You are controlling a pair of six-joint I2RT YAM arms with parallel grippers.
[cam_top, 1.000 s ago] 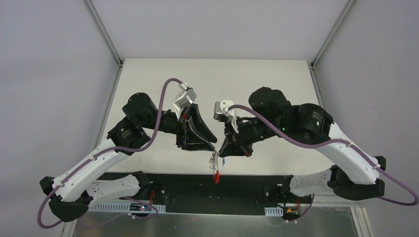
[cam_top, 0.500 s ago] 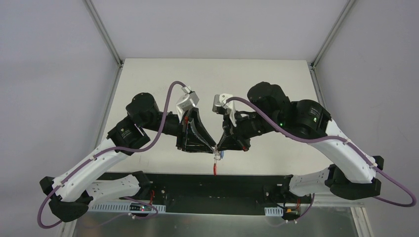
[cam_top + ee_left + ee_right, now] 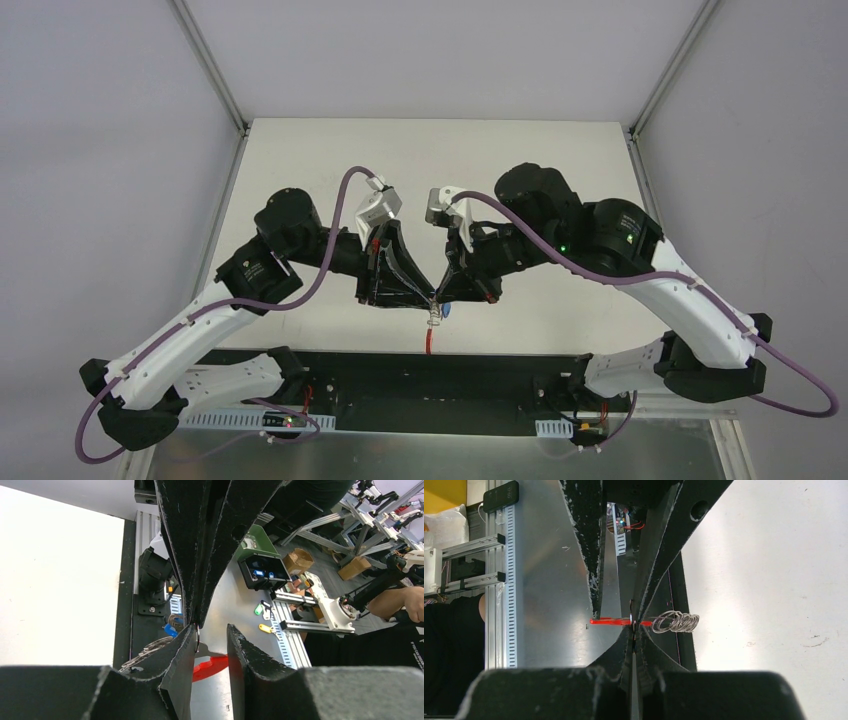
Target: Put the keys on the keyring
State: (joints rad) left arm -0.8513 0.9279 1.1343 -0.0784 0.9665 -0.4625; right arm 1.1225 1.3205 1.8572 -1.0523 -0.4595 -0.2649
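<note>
Table edge (image 3: 320,335): right gripper (image 3: 634,626) pressed shut at keyring (image 3: 676,622), left gripper (image 3: 210,628) spread beside it. Threading step, likely; next needs key (image 3: 447,311) lined onto it.

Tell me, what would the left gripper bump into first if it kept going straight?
The left gripper would likely hit the right gripper, just ahead, pinching the keyring; depth's unclear.

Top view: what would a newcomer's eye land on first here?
The right gripper and left gripper meet tip to tip above the table, close to its near edge. The right is pinched shut on the keyring of silver loops; the left stands open. A red strip dangles below them.
</note>
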